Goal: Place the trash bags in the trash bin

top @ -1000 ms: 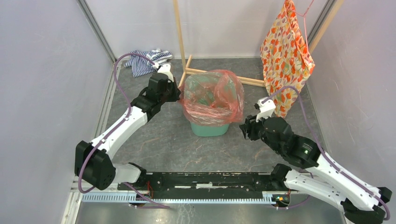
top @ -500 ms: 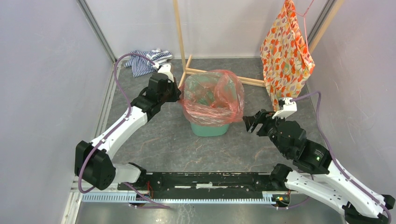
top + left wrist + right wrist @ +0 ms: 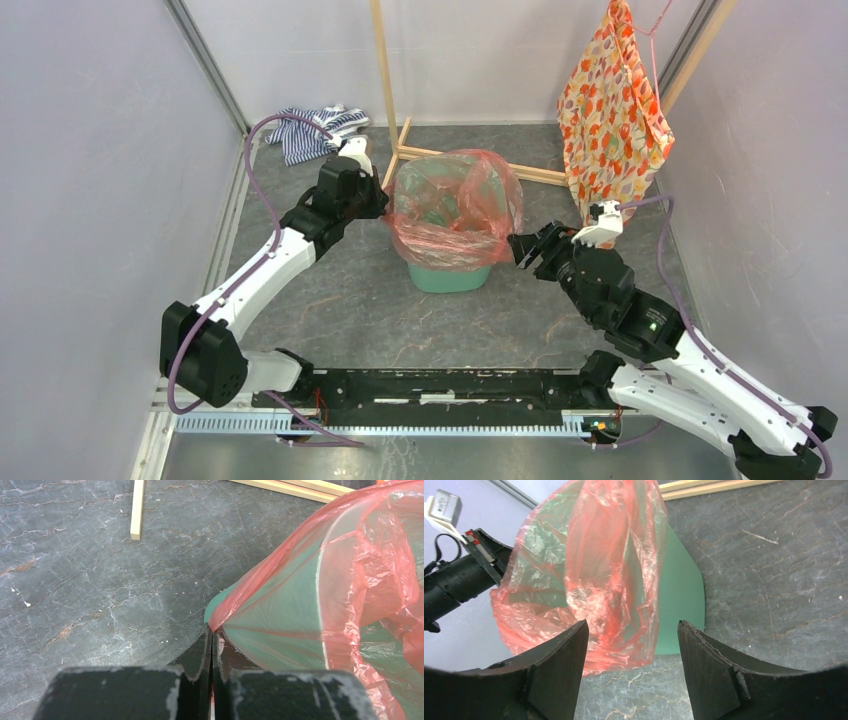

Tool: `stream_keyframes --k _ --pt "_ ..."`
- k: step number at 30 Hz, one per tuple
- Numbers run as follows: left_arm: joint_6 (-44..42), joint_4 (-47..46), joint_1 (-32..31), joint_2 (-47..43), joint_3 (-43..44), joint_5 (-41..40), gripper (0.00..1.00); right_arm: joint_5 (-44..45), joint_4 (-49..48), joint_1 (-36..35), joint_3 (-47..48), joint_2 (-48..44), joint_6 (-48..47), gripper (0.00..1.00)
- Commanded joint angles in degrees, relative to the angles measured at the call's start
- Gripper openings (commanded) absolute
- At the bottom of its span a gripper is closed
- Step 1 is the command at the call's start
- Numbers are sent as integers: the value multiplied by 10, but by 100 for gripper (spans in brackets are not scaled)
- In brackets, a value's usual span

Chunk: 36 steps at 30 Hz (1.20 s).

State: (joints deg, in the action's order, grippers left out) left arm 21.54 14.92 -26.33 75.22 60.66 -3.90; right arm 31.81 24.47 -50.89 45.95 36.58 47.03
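Note:
The mint-green trash bin stands mid-floor with the thin red-orange trash bag draped over its mouth and hanging down its sides. My left gripper is at the bin's left rim, shut on the bag's edge; in the left wrist view the jaws pinch the red film, stretched taut over the green bin wall. My right gripper is open and empty, just right of the bin. In the right wrist view the bag and bin wall lie ahead of the spread fingertips.
A wooden rack frame stands behind the bin, its base bars on the floor. An orange floral cloth hangs at the right rear. A striped cloth lies at the back left. Grey walls enclose both sides.
My right gripper swung out to the right, then moved back up-left toward the bin's right side, staying open. The left gripper and the bag have not moved.

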Motion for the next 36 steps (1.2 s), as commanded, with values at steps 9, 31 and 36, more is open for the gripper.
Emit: stream_keyframes --k 9,31,36 --pt "-1 -5 3 -7 18 12 2 -44 -72 15 -86 -31 74 62" --pt "68 -17 32 -1 -33 79 2 -163 -137 15 -126 31 -3 0" --pt "74 -26 37 7 -43 101 2 -180 -130 15 -130 62 -39 0"
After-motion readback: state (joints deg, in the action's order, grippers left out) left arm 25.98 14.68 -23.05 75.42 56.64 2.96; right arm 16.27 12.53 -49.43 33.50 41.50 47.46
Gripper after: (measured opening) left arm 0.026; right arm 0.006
